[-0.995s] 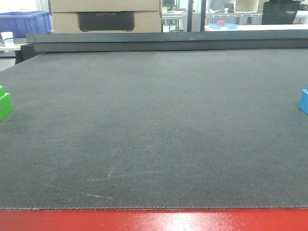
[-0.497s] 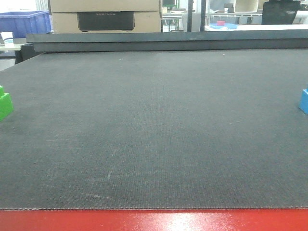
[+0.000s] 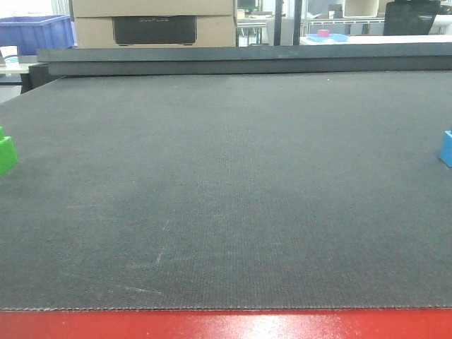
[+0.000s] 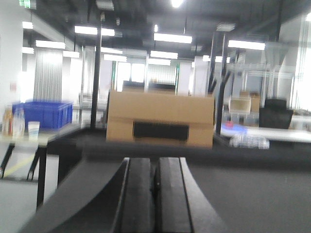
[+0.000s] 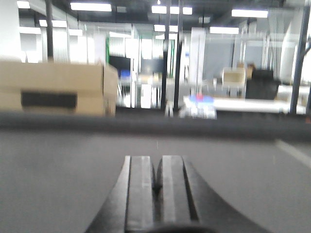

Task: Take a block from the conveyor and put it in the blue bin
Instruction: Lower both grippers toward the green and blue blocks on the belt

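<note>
Green plastic block (image 3: 6,154) sitting still far out left
Left gripper (image 4: 155,194) and right gripper (image 5: 156,187) both clenched empty; nothing grabbed off the dark grey woven conveyor belt (image 3: 226,198) yet.

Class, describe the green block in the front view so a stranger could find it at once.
Start with the wide dark grey conveyor filling the front view. Follow its surface to the picture's left edge, where the green block sits, partly cut off. Its only neighbour on the belt, the blue block, sits at the right edge.

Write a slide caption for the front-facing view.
Dark grey conveyor: green block at the picture's left edge, blue block at the right, red frame in front.
</note>
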You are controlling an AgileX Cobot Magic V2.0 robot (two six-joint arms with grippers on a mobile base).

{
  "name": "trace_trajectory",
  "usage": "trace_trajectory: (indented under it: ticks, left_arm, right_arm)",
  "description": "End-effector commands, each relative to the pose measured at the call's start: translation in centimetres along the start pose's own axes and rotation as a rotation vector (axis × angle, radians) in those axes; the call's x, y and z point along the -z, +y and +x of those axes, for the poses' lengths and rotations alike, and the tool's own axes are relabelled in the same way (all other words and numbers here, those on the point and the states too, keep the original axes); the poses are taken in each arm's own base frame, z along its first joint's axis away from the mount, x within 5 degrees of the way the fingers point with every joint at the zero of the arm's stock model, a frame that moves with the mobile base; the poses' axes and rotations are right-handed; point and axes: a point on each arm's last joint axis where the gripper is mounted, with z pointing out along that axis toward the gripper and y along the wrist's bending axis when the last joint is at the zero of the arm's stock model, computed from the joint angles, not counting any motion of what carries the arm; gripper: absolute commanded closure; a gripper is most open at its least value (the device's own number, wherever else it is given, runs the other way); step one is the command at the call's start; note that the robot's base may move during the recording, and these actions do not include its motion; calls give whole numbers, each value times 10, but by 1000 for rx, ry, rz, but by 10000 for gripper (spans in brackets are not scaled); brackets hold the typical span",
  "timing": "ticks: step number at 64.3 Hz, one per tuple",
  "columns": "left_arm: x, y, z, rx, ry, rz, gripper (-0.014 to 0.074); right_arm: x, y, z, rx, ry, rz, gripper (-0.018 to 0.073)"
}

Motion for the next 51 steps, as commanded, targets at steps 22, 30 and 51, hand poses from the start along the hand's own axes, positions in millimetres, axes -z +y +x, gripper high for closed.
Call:
trace_trajectory:
  ticks: [22, 30, 51]
  left_arm:
    - [-77, -1, -146, -42, 246, -47, 476]
    - [-119, 0, -152, -63, 335, -58, 302]
    - [-177, -11, -107, -63, 617, 14, 27]
  right_arm:
    - [-72, 8, -145, 6, 283, -73, 519]
    - [-119, 8, -154, 4, 362, -77, 283]
    - [-185, 8, -117, -1, 559, -79, 0]
